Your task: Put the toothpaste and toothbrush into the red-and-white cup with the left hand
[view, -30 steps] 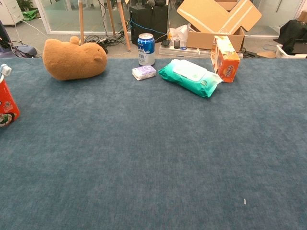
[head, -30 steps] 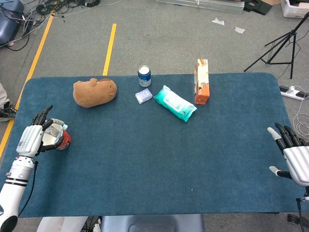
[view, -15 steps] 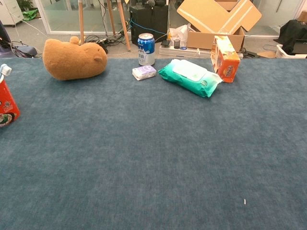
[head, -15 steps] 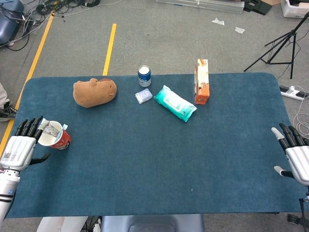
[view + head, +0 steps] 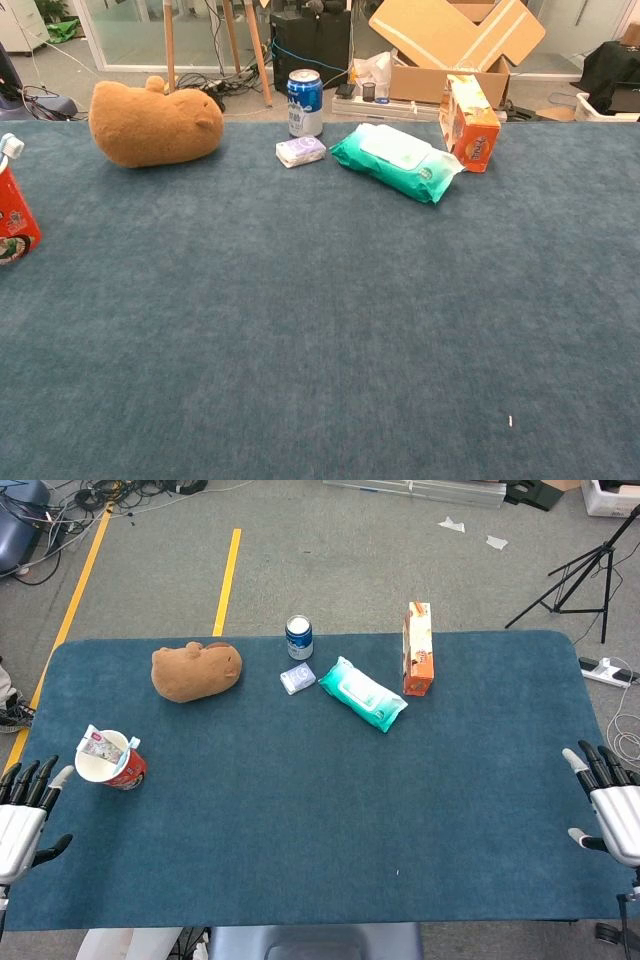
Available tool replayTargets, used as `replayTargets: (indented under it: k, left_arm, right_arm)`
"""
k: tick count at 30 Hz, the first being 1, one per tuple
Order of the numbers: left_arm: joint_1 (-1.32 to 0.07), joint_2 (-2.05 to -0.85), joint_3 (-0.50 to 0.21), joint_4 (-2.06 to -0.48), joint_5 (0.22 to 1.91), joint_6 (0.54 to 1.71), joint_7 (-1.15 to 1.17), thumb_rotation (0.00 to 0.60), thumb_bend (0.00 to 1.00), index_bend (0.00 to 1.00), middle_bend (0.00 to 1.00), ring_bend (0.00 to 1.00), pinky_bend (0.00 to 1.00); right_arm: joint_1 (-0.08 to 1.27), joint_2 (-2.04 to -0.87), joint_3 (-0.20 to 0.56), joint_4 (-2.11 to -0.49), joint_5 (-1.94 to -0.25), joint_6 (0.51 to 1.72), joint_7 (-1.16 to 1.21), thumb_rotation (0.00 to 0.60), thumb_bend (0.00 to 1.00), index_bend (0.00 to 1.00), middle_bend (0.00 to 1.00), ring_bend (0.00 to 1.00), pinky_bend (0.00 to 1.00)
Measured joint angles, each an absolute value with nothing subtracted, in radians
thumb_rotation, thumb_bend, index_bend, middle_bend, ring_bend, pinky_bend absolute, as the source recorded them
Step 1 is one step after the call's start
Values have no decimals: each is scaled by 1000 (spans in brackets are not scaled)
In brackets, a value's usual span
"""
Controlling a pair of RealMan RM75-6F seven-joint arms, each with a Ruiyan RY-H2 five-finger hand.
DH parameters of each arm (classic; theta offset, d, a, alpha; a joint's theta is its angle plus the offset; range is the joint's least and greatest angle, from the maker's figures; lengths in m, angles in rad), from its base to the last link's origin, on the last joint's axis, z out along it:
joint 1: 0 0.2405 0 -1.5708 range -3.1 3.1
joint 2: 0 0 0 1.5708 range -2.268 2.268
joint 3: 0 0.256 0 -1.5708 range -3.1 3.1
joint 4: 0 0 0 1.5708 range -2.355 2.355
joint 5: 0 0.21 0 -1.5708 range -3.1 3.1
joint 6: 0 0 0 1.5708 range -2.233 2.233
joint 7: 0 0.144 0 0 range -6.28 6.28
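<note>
The cup (image 5: pixel 112 763) is seen upright near the table's (image 5: pixel 300 820) left edge. Both hands, left (image 5: pixel 22 820) and right (image 5: pixel 612 800), are held empty, fingers spread.

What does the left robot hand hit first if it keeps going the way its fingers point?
Probably the red-and-white cup. The left robot hand sits at the table's near-left edge, open, fingers pointing up and slightly right toward the cup. Depth is unclear; it might pass just left of it.

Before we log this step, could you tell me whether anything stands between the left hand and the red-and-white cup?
Nothing visible does. The left hand is open at the table's near-left edge, and only bare blue cloth separates it from the red-and-white cup, which already holds two items. The plush toy lies farther back.
</note>
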State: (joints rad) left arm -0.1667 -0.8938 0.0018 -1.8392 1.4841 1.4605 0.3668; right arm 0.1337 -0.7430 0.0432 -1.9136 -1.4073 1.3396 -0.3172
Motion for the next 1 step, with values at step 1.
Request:
replayTargets:
  k: [1]
  left_arm:
    - [-164, -895, 2, -1838, 1483, 1462, 365, 600, 169, 0, 0, 0, 0]
  right_arm:
    - [134, -744, 43, -1912, -1408, 1339, -313, 600, 0, 0, 0, 0, 316]
